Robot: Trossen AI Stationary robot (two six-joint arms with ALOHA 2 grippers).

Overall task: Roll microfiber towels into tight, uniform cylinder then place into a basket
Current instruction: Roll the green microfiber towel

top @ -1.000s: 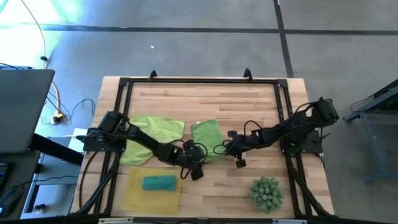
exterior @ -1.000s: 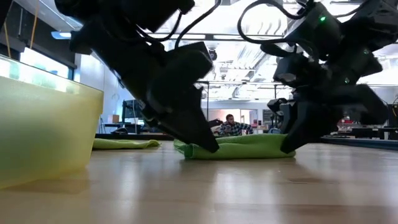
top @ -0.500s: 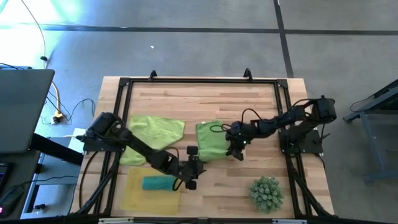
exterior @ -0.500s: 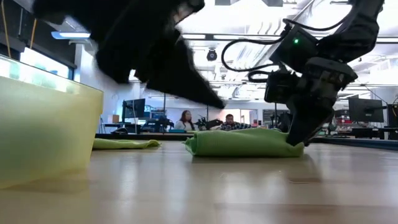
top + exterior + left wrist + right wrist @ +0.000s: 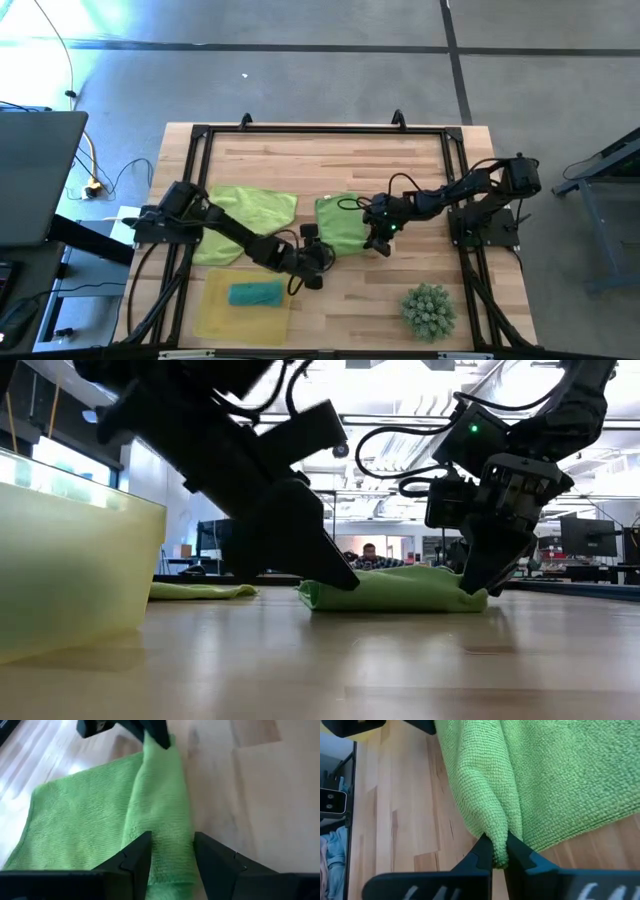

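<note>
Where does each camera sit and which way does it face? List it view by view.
High view: overhead, straight down on the wooden table; both arms show.
Low view: tabletop height, level across; both grippers at the green towel, yellow basket beside.
Left wrist view: on the left arm, past the left gripper straddling the towel's rolled edge.
Right wrist view: on the right arm, right gripper pinching that edge.
Shared: all four show this towel.
</note>
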